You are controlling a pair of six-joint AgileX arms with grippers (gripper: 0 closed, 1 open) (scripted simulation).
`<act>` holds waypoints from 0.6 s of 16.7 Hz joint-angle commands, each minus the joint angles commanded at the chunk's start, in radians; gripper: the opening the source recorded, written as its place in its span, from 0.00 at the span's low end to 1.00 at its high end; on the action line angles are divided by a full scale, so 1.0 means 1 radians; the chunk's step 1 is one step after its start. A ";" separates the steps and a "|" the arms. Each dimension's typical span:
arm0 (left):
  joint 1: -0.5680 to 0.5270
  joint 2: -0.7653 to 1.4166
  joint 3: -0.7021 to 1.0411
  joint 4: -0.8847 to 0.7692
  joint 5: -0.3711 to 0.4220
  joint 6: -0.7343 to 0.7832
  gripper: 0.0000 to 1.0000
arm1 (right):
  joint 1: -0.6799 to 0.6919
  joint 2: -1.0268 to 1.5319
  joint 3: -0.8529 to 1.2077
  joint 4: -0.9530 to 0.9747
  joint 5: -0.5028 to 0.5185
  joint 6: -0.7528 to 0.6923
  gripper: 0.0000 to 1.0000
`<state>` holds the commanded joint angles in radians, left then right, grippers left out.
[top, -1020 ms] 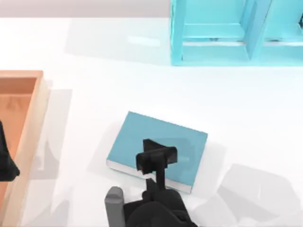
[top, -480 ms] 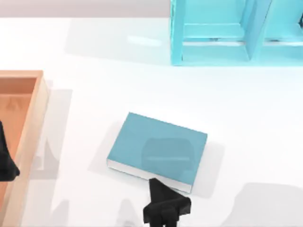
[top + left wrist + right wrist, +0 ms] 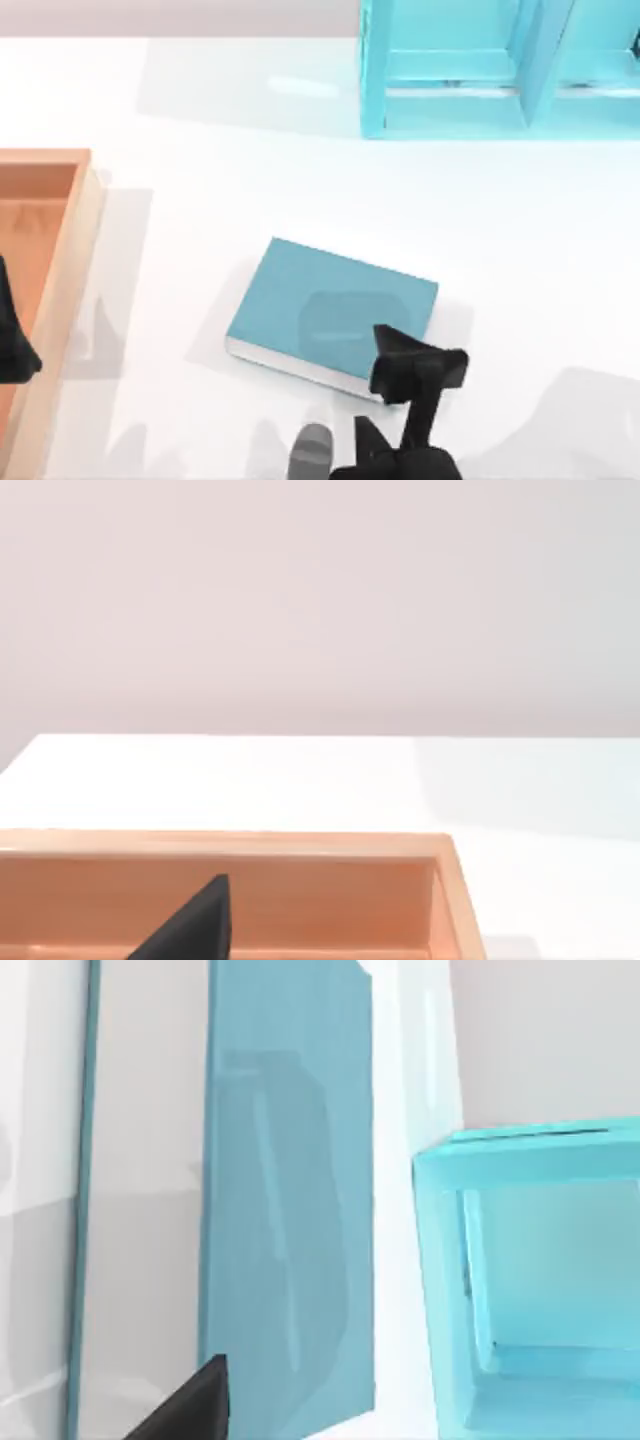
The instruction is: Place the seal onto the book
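Where the white table (image 3: 200,120) spreads — a book (image 3: 320,300).

Right arm (image 3: 415,400) matte black, grey cylindrical part (image 3: 311,452), possibly housing.

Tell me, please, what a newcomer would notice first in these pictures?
Probably the teal book lying flat near the middle of the table, with the right gripper over its near right corner. Next, the cyan shelf unit at the far right, and the wooden tray at the left edge.
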<state>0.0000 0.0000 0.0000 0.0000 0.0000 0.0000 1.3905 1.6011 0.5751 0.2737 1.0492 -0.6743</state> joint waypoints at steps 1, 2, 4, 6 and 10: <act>0.000 0.000 0.000 0.000 0.000 0.000 1.00 | -0.058 -0.060 -0.034 -0.007 -0.054 0.023 1.00; 0.000 0.000 0.000 0.000 0.000 0.000 1.00 | -0.122 -0.130 -0.072 -0.015 -0.115 0.049 1.00; 0.000 0.000 0.000 0.000 0.000 0.000 1.00 | -0.262 -0.292 -0.153 -0.036 -0.250 0.108 1.00; 0.000 0.000 0.000 0.000 0.000 0.000 1.00 | -0.411 -0.478 -0.239 -0.065 -0.395 0.177 1.00; 0.000 0.000 0.000 0.000 0.000 0.000 1.00 | -0.732 -0.880 -0.399 -0.135 -0.682 0.333 1.00</act>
<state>0.0000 0.0000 0.0000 0.0000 0.0000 0.0000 0.6583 0.7213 0.1759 0.1384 0.3667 -0.3410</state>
